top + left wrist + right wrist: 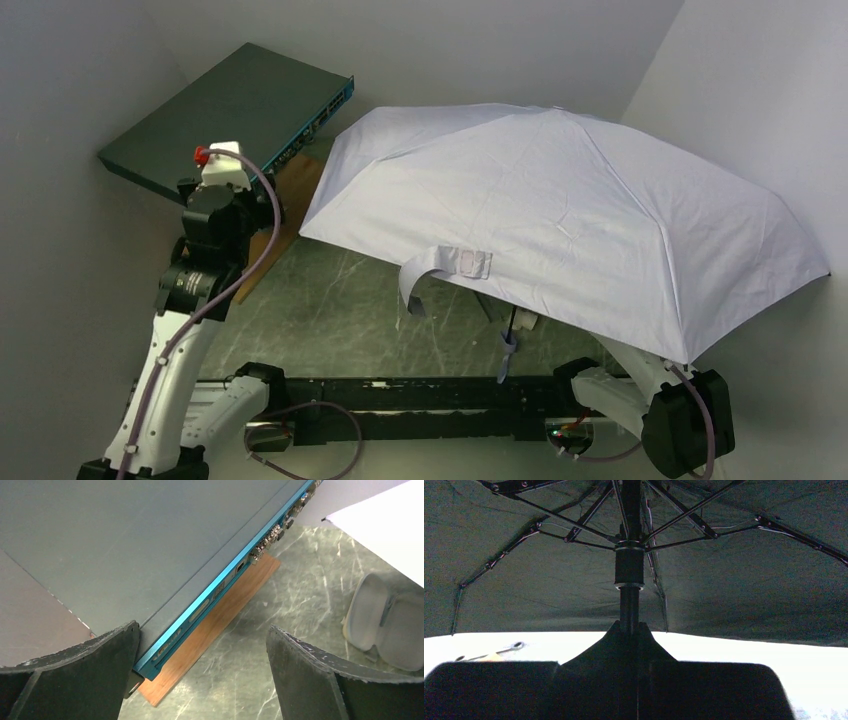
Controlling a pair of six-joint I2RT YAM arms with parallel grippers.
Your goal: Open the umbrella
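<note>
The umbrella (570, 200) is fully spread, its pale canopy held directly above the right jaws. These jaws are closed on the thin black shaft (629, 611) just below the runner (629, 567). The shaft rises straight out from between them, and black ribs (794, 536) fan outward overhead against the dark underside of the fabric. In the top view these jaws are hidden entirely by the canopy. The closure strap (445, 265) is seen hanging loose from the near edge of the fabric, and a small pale loop (507, 352) dangles lower down beside the shaft. The left jaws are spread wide with nothing between them, their dark fingers (75, 680) framing the wrist view. Just beyond the finger at the left of that view, the corner of a flat blue-edged device (125, 545) is seen, resting on a wooden board (215, 625) that lies ahead of the gap. Ahead of the other finger, a translucent clamshell case (385, 620) lies on the green marbled worktop (300, 590), close under the canopy's edge.
</note>
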